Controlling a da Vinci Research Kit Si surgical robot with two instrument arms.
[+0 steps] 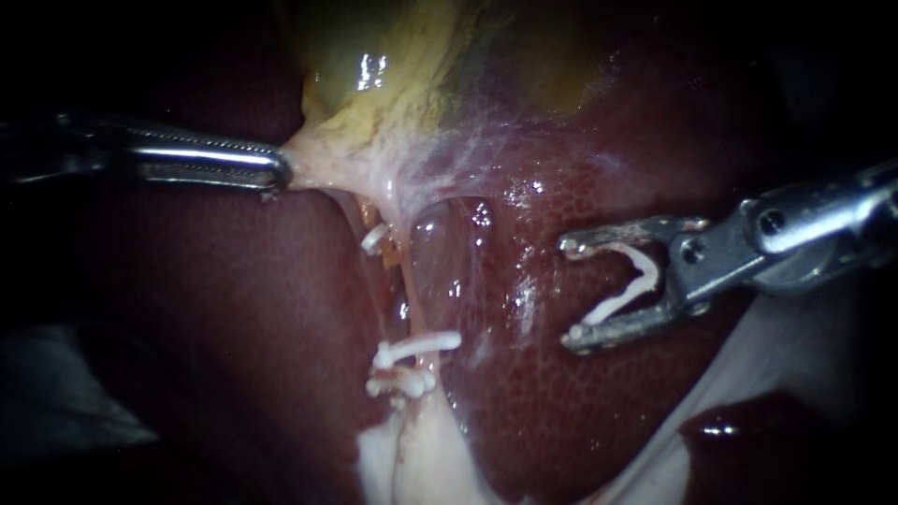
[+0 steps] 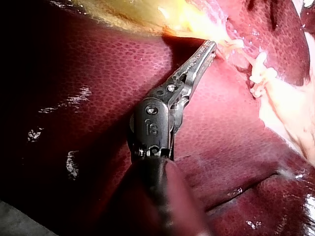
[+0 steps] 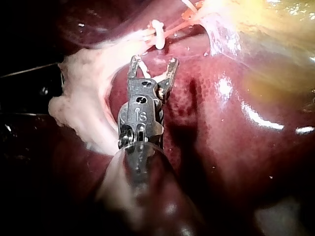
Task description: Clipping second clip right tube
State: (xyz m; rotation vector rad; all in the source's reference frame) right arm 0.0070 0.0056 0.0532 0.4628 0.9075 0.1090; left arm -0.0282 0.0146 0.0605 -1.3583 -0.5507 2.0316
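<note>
Endoscope view showed the right tube [image 1: 405, 285], which I read as the pale orange strand just left of centre, running from 12 toward 6 below the gallbladder [image 1: 393, 75]. Its middle stretch lay bare. A small upper clip [image 1: 374, 238] sat at its 11 o'clock and a cluster of lower clips [image 1: 416, 346] crossed at its 6 o'clock end. A thinner strand ran close at its 9 o'clock, and I could not tell which strand each clip gripped.

My right instrument [image 1: 572, 292] hung at the tube's 3 o'clock, well apart from it over the liver [image 1: 561, 421]. Its jaws were spread wide, with a fresh clip [image 1: 629, 290] seated between them and touching both. My left instrument [image 1: 279, 173], out at 10 o'clock, was clamped on the gallbladder's neck, seemingly keeping the strands taut.

I judged the main risk to be placement. Coming in too low would foul the lower clips, and reaching too deep could take in the thinner strand as well. A dipped lower jaw might scrape the liver on the way across. If the left hold slipped or tore the neck, the tube would go slack and the fresh clip might close only partway over it.
</note>
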